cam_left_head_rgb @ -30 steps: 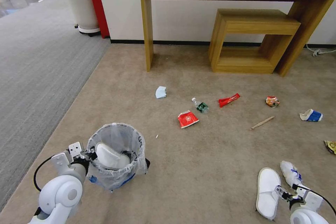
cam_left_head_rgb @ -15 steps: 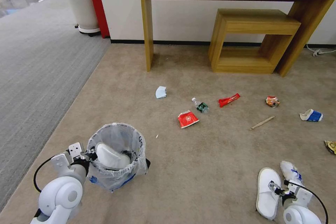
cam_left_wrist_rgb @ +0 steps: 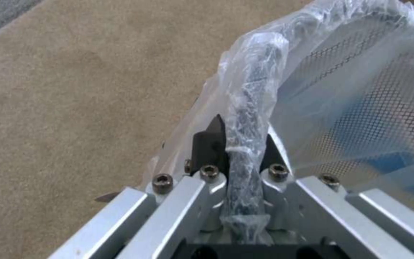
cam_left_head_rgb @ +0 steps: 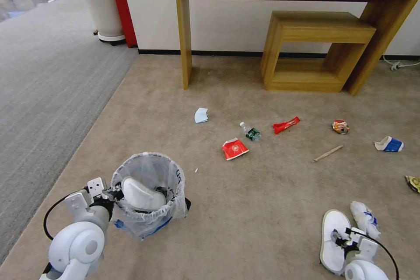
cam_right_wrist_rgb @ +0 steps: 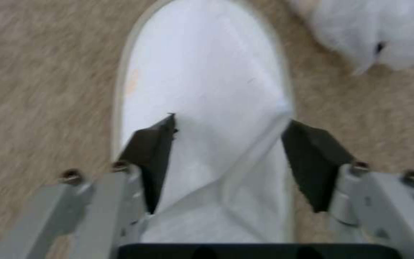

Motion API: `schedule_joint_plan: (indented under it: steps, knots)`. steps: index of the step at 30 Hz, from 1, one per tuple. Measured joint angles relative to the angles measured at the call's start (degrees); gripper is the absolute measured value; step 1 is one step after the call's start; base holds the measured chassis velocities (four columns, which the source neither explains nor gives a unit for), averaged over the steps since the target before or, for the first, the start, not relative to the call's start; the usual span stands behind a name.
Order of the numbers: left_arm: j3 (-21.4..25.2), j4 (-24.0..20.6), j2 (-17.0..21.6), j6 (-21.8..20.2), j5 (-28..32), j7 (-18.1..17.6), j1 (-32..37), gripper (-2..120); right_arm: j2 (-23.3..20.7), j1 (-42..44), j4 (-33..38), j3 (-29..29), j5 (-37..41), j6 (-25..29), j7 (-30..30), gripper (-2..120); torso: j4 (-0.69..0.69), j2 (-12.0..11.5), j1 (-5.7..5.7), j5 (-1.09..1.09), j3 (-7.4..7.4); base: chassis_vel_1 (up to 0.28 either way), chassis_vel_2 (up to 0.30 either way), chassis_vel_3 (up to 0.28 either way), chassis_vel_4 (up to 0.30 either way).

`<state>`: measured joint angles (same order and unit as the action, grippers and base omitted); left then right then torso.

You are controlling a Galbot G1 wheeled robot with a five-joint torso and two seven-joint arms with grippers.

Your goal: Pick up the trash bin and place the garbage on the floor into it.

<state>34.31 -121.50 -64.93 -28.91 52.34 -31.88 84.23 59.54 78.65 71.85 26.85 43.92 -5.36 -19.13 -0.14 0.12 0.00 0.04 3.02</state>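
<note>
- The left gripper [cam_left_head_rgb: 114, 194] sits at seven o'clock in the head view, clamped on the bagged rim of the trash bin [cam_left_head_rgb: 148, 194].
- One white slipper [cam_left_head_rgb: 142, 193] lies inside the bin.
- At five o'clock the right gripper [cam_left_head_rgb: 339, 239] is closing around the second slipper [cam_left_head_rgb: 331, 238] on the floor [cam_left_head_rgb: 245, 210], beside a crumpled tissue [cam_left_head_rgb: 364, 218].
- Red wrappers [cam_left_head_rgb: 235, 148] lie near centre.
</note>
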Motion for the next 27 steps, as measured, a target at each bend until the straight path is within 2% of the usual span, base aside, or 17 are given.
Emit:
schedule_joint_plan:
  steps: [3,5,11,13,16,22,27]
  knots:
    - [0.0,-0.2,0.0,0.1,0.0,0.0,0.1,2,0.3,-0.1,-0.3,-0.5,-0.7,0.3,0.2,45,0.00,0.0,0.00,0.00,0.00,0.000,0.000,0.000,0.000]
    - [-0.1,-0.7,-0.1,0.2,0.0,0.0,0.3,2,0.9,-0.2,-1.2,-1.1,-2.6,1.5,0.7,33,0.00,0.0,0.00,0.00,0.00,0.000,0.000,0.000,0.000]
    - [-0.2,-0.8,-0.2,0.4,0.0,0.1,0.3,2,0.9,-0.5,-2.4,-1.5,-3.8,3.2,2.0,19,-0.01,0.0,0.00,-0.01,0.00,0.000,0.000,0.000,0.000]
    - [-0.3,-0.7,-0.2,0.5,-0.2,0.2,0.4,2,0.8,-0.5,-2.9,-1.5,-4.3,5.6,3.5,8,-0.01,0.0,0.00,0.01,0.00,0.000,0.000,0.000,0.000]
    - [-0.3,-0.4,-0.3,0.6,-0.4,0.2,0.4,2,0.5,-0.4,-2.4,-1.1,-4.3,7.4,4.8,0,0.00,0.0,0.00,0.03,0.00,0.000,0.000,0.000,0.000]
    - [-0.5,0.4,-0.4,0.7,-0.9,0.4,0.4,2,-1.0,0.5,1.3,0.4,-3.3,12.8,10.1,0,0.00,0.0,0.00,0.02,0.00,0.000,0.000,0.000,0.000]
    - [-1.0,1.1,-0.5,0.8,-1.4,0.5,0.3,2,-3.6,2.2,8.2,1.5,-1.2,18.8,18.2,0,0.00,0.0,0.00,0.01,0.00,0.000,0.000,0.000,0.000]
